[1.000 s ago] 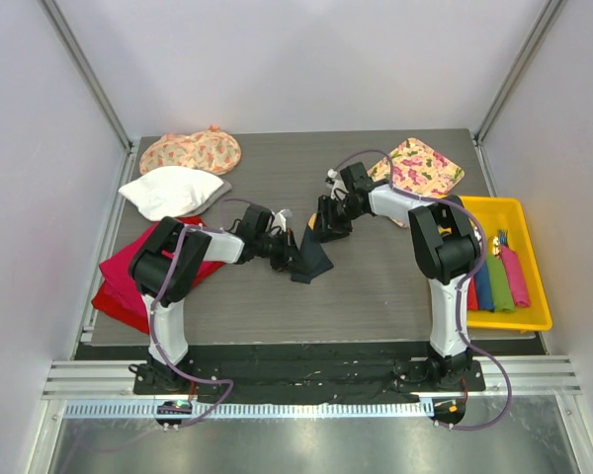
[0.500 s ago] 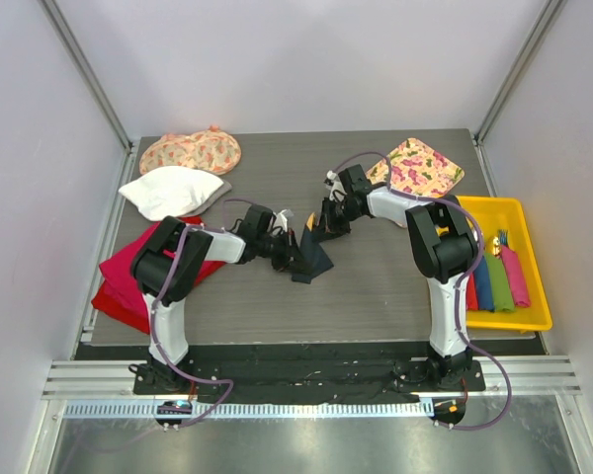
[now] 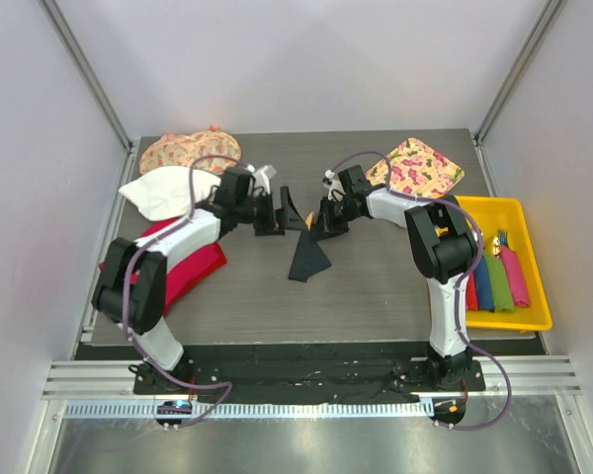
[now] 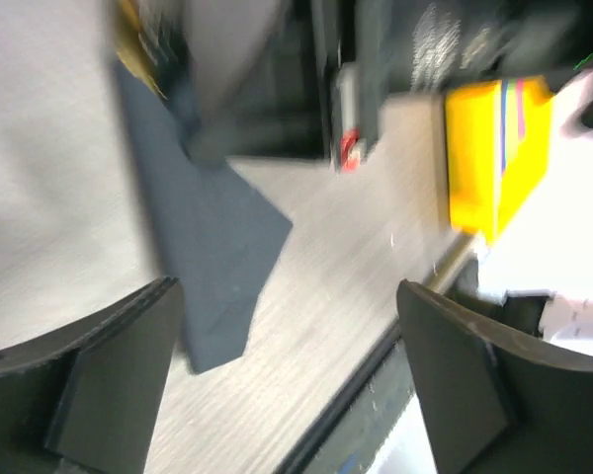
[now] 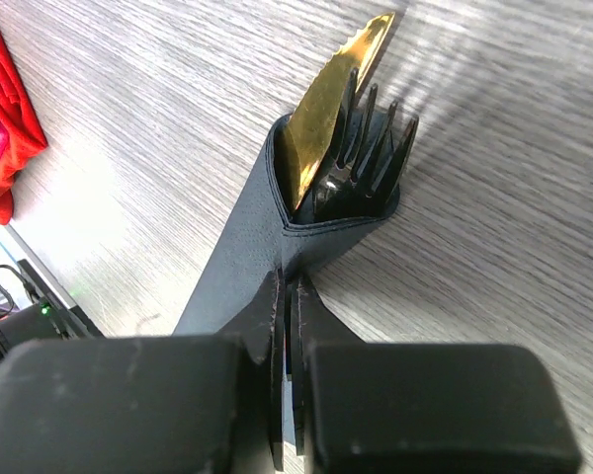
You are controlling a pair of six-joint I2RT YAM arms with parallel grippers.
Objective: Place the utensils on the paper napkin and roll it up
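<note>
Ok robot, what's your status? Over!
Left gripper open, off the napkin. Right gripper shut on napkin, utensils tucked inside. Napkin's tail loose. Nothing blocking.

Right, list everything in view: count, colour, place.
paper napkin: one, navy-black, table centre, wrapped around cutlery
knife: one, gold, sticking out of the napkin
fork: one, dark, beside the knife
peach floral cloth: one, far left corner
yellow floral cloth: one, far right
white cloth: one, left side
red cloth: one, left edge
yellow tray: one, right edge
rolled cloths: four, red, blue, green, pink, in the tray
table: one, grey
left gripper: black, open, left of the napkin
right gripper: black, shut on the napkin
</note>
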